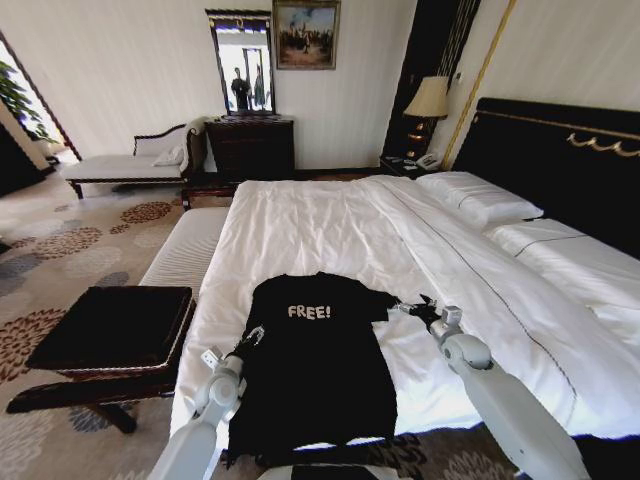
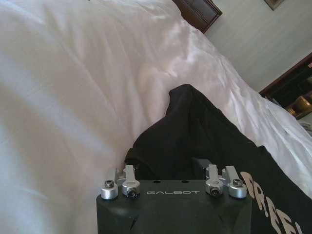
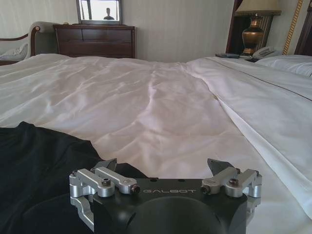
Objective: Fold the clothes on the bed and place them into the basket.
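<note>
Nearest the head cam: black short-sleeved T-shirt w/ white "FREE!" lettering (image 1: pixel 315 370), spread flat at foot end of large bed w/ white duvet and tall black gold-trimmed headboard (image 1: pixel 330 225), hem hanging over the near edge. Left gripper (image 1: pixel 250 338) down at shirt's left edge below the sleeve; right gripper (image 1: pixel 425 311) by the right sleeve. Left wrist view: left gripper (image 2: pixel 174 168) over bunched black cloth, fingers partly open; whether still closing — can't tell. Right wrist view: right gripper (image 3: pixel 163 168) w/ fingers spread wide, released, nothing between; one fingertip over sleeve edge, other over bare duvet. Step in hand, by judgement: start of fold, both arms set at sleeves, left sleeve already folded in, right sleeve still out. Next move prob. calls for pinching only the shirt layer, not duvet beneath, then carrying each side inward evenly. Shallow square basket w/ brown wicker sides and black lining (image 1: pixel 115 325) waits on a low dark stand left of bed, near the shirt. Head cam gives basket and whole shirt layout; wrist cams give the cloth under the fingers. Right wrist also shows dark wood dresser (image 3: pixel 93 40) beyond bed.
</note>
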You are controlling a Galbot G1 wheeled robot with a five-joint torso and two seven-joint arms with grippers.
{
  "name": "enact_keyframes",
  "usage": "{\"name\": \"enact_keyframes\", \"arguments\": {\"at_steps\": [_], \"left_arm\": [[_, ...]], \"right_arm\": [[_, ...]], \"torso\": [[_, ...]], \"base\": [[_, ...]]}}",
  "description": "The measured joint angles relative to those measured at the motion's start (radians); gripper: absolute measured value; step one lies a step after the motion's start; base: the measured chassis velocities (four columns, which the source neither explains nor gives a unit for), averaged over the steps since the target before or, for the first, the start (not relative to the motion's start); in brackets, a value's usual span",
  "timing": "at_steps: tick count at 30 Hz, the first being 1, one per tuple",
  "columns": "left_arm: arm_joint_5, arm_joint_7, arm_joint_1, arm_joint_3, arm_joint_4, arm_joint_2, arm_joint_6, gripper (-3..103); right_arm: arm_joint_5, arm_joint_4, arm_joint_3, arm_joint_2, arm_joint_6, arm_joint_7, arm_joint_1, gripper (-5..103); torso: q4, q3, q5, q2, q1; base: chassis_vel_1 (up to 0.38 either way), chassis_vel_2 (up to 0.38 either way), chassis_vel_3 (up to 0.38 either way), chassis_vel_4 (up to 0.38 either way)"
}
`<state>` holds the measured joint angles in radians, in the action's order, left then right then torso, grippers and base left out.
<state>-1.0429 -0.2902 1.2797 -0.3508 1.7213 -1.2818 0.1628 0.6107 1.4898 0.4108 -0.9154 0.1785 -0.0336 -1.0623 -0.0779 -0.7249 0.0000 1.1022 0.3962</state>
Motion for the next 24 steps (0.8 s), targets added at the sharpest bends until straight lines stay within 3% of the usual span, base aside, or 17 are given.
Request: {"name": "enact_keyframes", "arguments": {"at_steps": [3,9,11,15,24], "left_arm": [[0.008,0.0,0.005,-0.002,0.006,-0.001,-0.003,49],[0.025,-0.005,0.015,-0.01,0.022,0.003,-0.004,22],[0.027,-0.005,0.016,-0.01,0.022,0.006,-0.004,22],[0.033,-0.006,0.008,-0.013,0.021,0.017,-0.005,2],[0.084,-0.012,-0.021,-0.01,0.019,0.059,-0.02,0]], "right_arm": [[-0.001,0.0,0.0,0.002,0.001,0.0,-0.002,100],[-0.004,0.0,0.0,0.003,0.001,-0.002,-0.003,100],[-0.004,0.001,0.0,0.003,0.002,-0.002,-0.003,100],[-0.005,0.004,0.003,0.003,0.002,-0.002,-0.007,100],[-0.007,0.008,0.015,-0.001,0.002,-0.003,-0.018,100]], "torso": [[0.0001,0.0,0.0,0.0,0.0],[0.0,0.0,-0.0001,0.0,0.0],[0.0,0.0,0.0,0.0,0.0],[0.0,0.0,-0.0001,0.0,0.0],[0.0,0.0,-0.0002,0.0,0.0]], "base": [[0.0,0.0,0.0,0.0],[0.0,0.0,0.0,0.0],[0.0,0.0,0.0,0.0],[0.0,0.0,0.0,0.0],[0.0,0.0,0.0,0.0]]}}
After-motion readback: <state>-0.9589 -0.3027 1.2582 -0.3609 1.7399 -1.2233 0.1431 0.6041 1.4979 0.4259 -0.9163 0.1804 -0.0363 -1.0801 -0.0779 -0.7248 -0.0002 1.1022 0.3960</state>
